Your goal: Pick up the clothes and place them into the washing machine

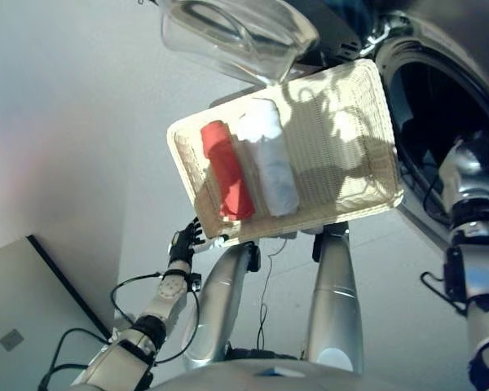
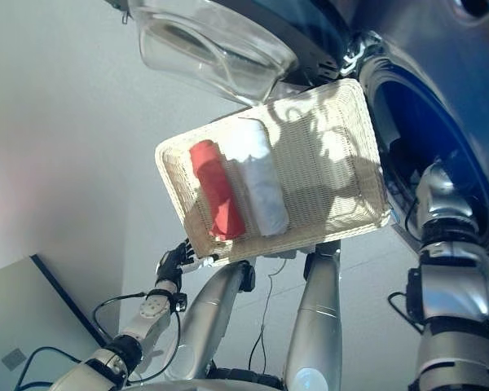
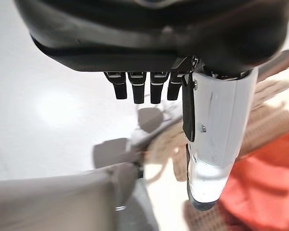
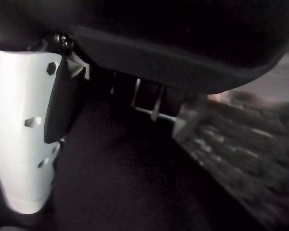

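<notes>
A shallow wicker basket (image 1: 346, 90) is tilted before the washing machine's open drum (image 1: 444, 106). A rolled red cloth (image 1: 226, 171) and a rolled white cloth (image 1: 269, 163) lie side by side in its left part. My left hand (image 1: 183, 240) grips the basket's near left corner; in the left wrist view its white-covered thumb (image 3: 212, 144) lies over the wicker rim (image 3: 272, 115) beside the red cloth (image 3: 265, 187), fingers straight. My right arm reaches behind the basket's right edge. In the right wrist view my right hand (image 4: 24, 125) shows curled fingers against the wicker (image 4: 241, 144).
The machine's clear round door (image 1: 236, 32) hangs open just above the basket's far edge. The machine's front (image 2: 473, 49) stands at the right. Pale floor (image 1: 73, 122) lies to the left, with a grey mat (image 1: 16, 318) at the lower left.
</notes>
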Robot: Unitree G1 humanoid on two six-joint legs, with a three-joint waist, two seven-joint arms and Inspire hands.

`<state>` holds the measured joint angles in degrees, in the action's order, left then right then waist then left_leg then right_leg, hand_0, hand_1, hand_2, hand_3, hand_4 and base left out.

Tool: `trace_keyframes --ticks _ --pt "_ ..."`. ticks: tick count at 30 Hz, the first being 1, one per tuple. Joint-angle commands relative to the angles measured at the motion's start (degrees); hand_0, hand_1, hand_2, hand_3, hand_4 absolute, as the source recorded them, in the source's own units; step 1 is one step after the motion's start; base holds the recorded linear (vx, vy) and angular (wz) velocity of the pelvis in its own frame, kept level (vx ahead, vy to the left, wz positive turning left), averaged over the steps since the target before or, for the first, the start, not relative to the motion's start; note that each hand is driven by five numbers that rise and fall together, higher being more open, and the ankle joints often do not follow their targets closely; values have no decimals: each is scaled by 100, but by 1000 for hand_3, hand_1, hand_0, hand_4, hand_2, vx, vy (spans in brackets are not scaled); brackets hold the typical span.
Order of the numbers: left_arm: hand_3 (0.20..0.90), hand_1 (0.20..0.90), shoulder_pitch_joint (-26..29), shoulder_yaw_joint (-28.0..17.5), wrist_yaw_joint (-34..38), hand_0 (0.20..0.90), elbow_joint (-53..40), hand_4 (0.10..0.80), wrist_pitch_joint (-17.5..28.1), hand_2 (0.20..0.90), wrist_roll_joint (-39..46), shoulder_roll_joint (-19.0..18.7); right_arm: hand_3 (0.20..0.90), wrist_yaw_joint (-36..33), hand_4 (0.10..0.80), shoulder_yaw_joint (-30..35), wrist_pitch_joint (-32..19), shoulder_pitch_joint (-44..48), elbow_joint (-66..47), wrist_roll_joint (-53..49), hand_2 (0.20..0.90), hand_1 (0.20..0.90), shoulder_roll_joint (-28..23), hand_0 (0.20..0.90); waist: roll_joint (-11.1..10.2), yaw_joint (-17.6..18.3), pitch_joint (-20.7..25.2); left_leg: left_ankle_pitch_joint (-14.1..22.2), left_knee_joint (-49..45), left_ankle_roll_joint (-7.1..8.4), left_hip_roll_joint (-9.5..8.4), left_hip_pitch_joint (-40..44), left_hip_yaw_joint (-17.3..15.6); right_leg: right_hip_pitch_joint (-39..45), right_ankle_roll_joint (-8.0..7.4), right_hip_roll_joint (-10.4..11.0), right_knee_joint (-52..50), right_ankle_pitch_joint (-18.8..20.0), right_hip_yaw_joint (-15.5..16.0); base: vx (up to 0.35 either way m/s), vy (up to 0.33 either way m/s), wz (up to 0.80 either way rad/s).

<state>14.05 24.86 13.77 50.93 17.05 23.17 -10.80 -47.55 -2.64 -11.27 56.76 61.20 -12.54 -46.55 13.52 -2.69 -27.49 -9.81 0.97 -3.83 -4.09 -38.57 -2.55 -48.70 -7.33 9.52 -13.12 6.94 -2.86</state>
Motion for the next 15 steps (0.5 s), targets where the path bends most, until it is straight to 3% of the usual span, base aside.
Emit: trace_keyframes --ticks 1,6,7,8,9,15 --pt "900 900 -309 17 149 900 178 800 147 900 -49 -287 200 -243 300 -803 -226 834 -206 208 200 200 -1211 200 29 -111 643 30 -482 809 182 -602 242 111 -38 8 351 122 238 0 0 0" --pt "900 900 -290 45 147 900 312 800 129 900 -45 -250 200 -78 300 -1017 -324 1117 -59 19 200 200 -1181 200 26 -135 628 -41 -366 852 166 -551 261 180 -49 24 453 181 262 10 7 3" --pt "900 900 -271 35 146 900 355 800 125 900 -24 -254 420 22 457 -1025 -352 1117 -34 -81 420 420 -1147 420 0 -133 629 -50 -351 863 174 -542 269 201 -50 29 482 198 271 7 -2 4" --pt "900 900 -269 32 155 900 392 800 123 900 -2 -250 499 100 514 -1035 -351 1098 1 -146 499 499 -1109 499 -18 -124 627 -56 -343 870 173 -538 272 216 -46 27 499 206 280 0 0 0" --pt "900 900 -270 -3 147 900 458 800 111 900 30 -242 900 373 800 -1012 -392 1077 47 -376 900 900 -1022 900 -49 -114 633 -55 -338 873 177 -535 280 226 -41 22 516 219 288 -3 -13 3" --pt "900 900 -261 -102 107 900 585 800 95 900 259 -210 900 679 800 -934 -642 855 82 -852 900 900 -725 900 -150 -64 608 -42 -386 884 190 -545 289 281 -15 -4 546 225 314 -7 -10 6"
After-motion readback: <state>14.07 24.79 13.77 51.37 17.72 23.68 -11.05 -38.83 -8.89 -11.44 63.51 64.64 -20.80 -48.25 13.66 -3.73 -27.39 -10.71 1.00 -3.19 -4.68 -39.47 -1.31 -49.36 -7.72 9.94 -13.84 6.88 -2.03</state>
